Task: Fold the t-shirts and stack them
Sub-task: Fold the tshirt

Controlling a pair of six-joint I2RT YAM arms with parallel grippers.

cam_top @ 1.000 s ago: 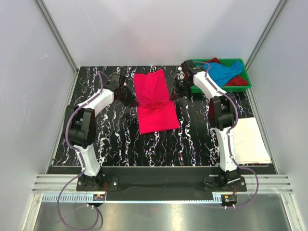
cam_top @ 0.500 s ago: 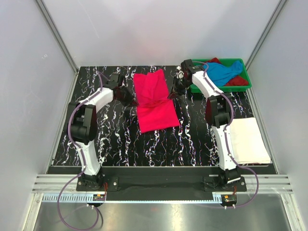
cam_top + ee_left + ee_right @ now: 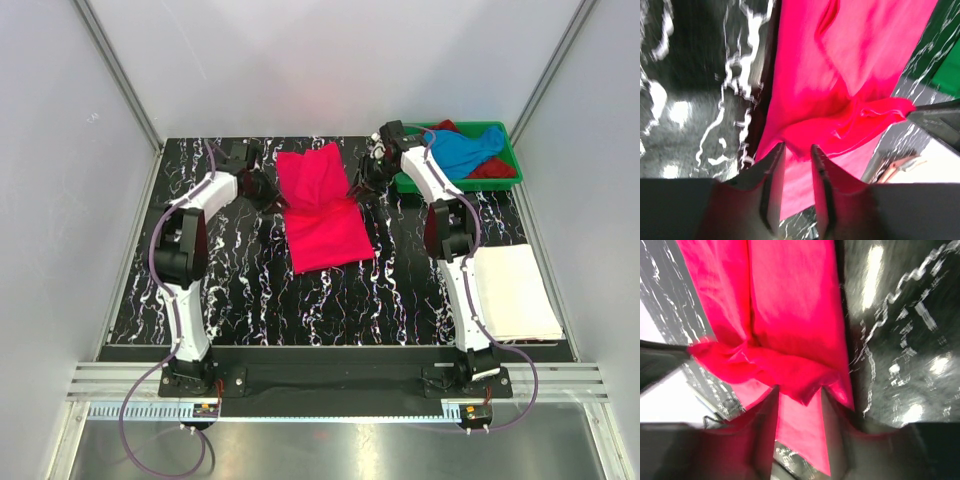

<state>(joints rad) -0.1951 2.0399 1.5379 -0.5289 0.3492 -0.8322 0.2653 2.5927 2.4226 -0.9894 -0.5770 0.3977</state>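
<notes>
Left claw (image 3: 792, 150) is narrowly parted, gripping nothing, on the side of the hot pink t-shirt (image 3: 320, 215) away from the green tray (image 3: 470, 185). Right claw (image 3: 800, 391), parted the same way, sits between that shirt and the tray. The part-folded shirt lies on the bench (image 3: 240, 290) left of the tray. Sky blue t-shirt (image 3: 465, 150) and dark red t-shirt (image 3: 496, 168) lie inside the tray.

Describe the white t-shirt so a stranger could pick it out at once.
On the black marbled table, go to the near right corner, outside the right arm. The white t-shirt lies there folded flat. The hot pink t-shirt lies mid-table, and the blue t-shirt and dark red t-shirt sit bunched in the green tray.
</notes>
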